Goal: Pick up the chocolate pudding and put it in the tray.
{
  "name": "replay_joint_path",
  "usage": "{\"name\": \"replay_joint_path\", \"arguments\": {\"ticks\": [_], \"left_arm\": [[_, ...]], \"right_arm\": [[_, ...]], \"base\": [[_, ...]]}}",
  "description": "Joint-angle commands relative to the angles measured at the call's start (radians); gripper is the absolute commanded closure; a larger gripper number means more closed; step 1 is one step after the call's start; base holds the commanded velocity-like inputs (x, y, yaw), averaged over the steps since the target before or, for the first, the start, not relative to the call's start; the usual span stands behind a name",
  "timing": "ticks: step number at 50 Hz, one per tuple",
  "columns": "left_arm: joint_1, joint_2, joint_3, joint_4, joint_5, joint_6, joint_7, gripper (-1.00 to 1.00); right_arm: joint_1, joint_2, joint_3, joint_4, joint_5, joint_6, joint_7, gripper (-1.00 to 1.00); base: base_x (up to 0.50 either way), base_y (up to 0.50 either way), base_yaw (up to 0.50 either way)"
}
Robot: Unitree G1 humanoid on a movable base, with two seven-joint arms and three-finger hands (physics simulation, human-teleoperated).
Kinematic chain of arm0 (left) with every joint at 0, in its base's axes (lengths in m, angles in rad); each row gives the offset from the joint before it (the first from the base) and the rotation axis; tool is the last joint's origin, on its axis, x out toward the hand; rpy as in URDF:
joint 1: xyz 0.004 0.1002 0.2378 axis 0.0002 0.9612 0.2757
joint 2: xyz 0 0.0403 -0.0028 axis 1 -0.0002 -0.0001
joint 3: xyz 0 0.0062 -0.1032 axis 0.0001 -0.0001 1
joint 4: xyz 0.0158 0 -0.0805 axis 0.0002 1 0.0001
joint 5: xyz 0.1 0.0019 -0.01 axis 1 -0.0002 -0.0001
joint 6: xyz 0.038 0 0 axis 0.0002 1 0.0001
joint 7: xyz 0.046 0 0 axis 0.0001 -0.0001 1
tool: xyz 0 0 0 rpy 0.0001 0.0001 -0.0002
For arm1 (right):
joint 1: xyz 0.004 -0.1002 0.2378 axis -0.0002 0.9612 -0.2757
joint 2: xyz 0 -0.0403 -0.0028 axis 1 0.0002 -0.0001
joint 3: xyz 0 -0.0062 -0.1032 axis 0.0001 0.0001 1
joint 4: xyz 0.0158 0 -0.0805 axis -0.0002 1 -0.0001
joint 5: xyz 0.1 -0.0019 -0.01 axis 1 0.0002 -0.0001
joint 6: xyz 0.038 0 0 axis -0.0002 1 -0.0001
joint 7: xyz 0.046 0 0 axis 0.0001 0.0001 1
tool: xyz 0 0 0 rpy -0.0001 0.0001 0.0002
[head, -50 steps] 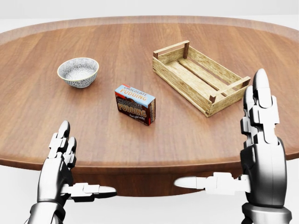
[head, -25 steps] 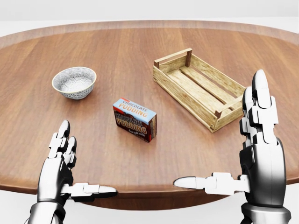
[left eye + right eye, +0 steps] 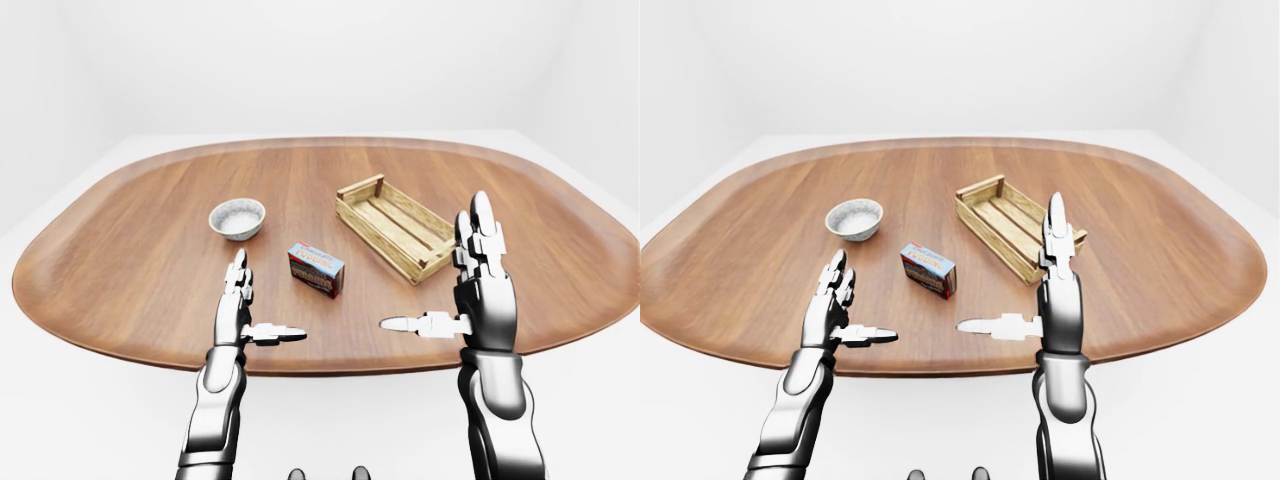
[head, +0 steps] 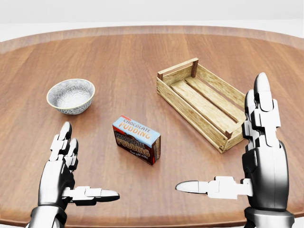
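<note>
Where the left-eye view takes in the oval wooden table point(image 3: 130, 260), we see the slatted tray point(image 3: 394, 226) just right of centre. In the head view, the chocolate pudding point(image 4: 137, 139) lies between our spread, empty metallic left hand point(image 4: 64, 173) and right hand point(image 4: 259, 156), a speckled bowl point(image 4: 70, 95) far left.

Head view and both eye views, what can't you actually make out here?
- Small print under the big lettering on the blue and red chocolate pudding box: too small, every view.
- Near corner of the slatted wooden tray: the right robot hand covers it, right-eye view.
- Edges of the oval wooden table: cut off in the head view.
- Inner pattern of the speckled grey bowl: too fine.
</note>
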Motion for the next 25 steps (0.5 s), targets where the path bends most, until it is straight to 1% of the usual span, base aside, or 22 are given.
{"name": "replay_joint_path", "arguments": {"ticks": [1, 5, 8, 11, 14, 15, 16, 18, 21, 25], "left_arm": [[-0.002, 0.0, 0.001, 0.009, 0.0, -0.008, -0.002, -1.0], [-0.002, 0.001, 0.003, 0.011, -0.002, -0.008, -0.002, -1.0], [-0.002, 0.001, 0.004, 0.006, -0.003, -0.004, -0.002, -1.0], [0.001, 0.001, 0.002, -0.002, -0.003, 0.001, -0.002, -1.0], [-0.002, 0.001, 0.003, 0.004, -0.003, -0.003, -0.002, -1.0], [0.001, 0.001, 0.002, -0.005, -0.002, 0.003, -0.002, -1.0], [0.001, 0.001, 0.002, -0.005, -0.002, 0.004, -0.002, -1.0], [0.002, 0.001, 0.001, -0.005, -0.001, 0.001, -0.002, -1.0], [0.003, 0.0, 0.0, -0.011, -0.001, 0.006, -0.001, -1.0], [0.001, 0.0, 0.001, -0.001, 0.0, -0.002, -0.002, -1.0]], "right_arm": [[-0.001, 0.001, 0.002, 0.0, 0.0, 0.007, 0.001, -1.0], [-0.004, 0.001, 0.0, -0.002, 0.002, 0.013, 0.0, -1.0], [-0.005, 0.002, 0.002, -0.003, 0.002, 0.016, -0.001, -1.0], [-0.005, 0.001, 0.001, 0.0, 0.002, 0.014, -0.001, -1.0], [-0.004, 0.001, 0.002, 0.002, 0.002, 0.012, -0.001, -1.0], [-0.003, 0.001, 0.003, 0.0, 0.001, 0.014, -0.001, -1.0], [-0.004, 0.0, 0.003, -0.001, 0.002, 0.015, -0.001, -1.0], [-0.004, 0.0, 0.002, 0.004, 0.003, 0.01, -0.001, -1.0], [-0.003, 0.0, 0.003, 0.007, 0.003, 0.006, -0.001, -1.0], [-0.003, -0.001, 0.0, 0.015, 0.006, -0.002, 0.0, -1.0]], "base": [[0.24, 0.0, 0.0], [0.23, 0.0, 0.0], [0.22, 0.0, 0.0], [0.21, 0.0, 0.0], [0.2, 0.0, 0.0], [0.21, 0.0, 0.0], [0.21, 0.0, 0.0], [0.21, 0.0, 0.0], [0.2, 0.0, 0.0], [0.21, 0.0, 0.0]]}}
